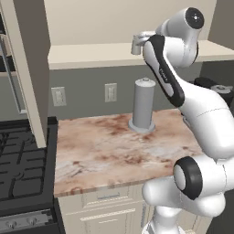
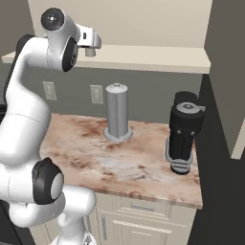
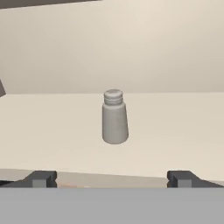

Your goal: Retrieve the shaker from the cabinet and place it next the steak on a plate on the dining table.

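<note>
We find the shaker (image 3: 115, 124) upright on the cabinet (image 3: 175, 127) shelf, straight ahead of the gripper (image 3: 112, 178) and centred between its tips (long axis vertical). Jaws spread wide, nothing held; we judge a level advance should bracket it.

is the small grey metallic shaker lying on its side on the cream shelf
No, the small grey metallic shaker stands upright on the cream cabinet shelf, cap up, ahead of the open gripper.
</note>
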